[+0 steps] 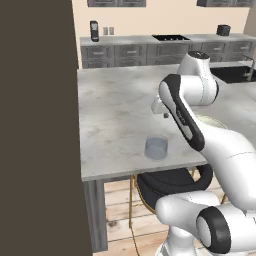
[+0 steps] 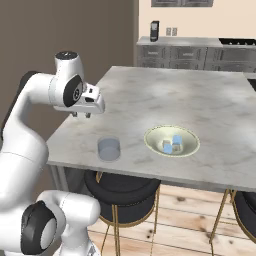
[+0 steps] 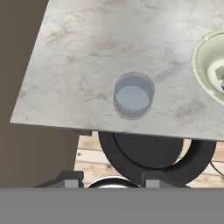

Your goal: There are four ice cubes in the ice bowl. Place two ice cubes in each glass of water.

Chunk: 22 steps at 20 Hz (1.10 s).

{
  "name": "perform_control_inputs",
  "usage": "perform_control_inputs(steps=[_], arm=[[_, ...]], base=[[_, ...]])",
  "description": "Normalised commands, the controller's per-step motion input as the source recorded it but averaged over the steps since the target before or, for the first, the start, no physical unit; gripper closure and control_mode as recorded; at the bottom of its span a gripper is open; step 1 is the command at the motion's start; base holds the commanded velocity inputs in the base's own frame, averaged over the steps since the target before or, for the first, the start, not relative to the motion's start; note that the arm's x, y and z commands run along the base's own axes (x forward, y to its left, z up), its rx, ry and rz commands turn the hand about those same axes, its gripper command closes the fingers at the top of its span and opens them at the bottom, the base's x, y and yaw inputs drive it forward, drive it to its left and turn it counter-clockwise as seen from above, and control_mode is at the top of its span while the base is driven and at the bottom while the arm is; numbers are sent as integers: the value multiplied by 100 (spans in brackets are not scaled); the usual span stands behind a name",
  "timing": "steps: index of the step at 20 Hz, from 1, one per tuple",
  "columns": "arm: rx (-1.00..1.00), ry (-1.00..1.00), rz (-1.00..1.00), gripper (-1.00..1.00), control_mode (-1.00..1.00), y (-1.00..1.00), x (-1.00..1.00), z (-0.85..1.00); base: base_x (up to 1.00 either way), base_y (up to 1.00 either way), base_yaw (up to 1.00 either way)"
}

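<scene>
The glass [image 2: 109,149] is seen on the counter [image 2: 200,100] near its front edge, below the claw [image 2: 81,115], which is held up in the air, open, with nothing in it. The bowl [image 2: 171,140] is set beside the glass. Small blue ice cubes [image 2: 172,144] are held in it.

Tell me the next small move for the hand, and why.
Probably swing toward the bowl: the hand hangs open above the counter beside the glass, apparently holding nothing, while cubes still sit in the bowl.
</scene>
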Motion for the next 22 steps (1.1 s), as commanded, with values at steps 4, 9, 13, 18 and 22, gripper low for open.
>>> perform_control_inputs(steps=[4,9,13,18,22], arm=[[0,-1,0,-100,-100,0,-16,-1],[0,0,0,-100,-100,0,-67,-28],[0,0,0,-100,-100,-7,-81,-43],[0,0,0,-100,-100,-14,-55,-35],[0,-2,0,-100,-100,-14,-42,-26]], base=[[0,0,0],[0,0,0],[0,0,0],[0,0,0],[0,0,0]])
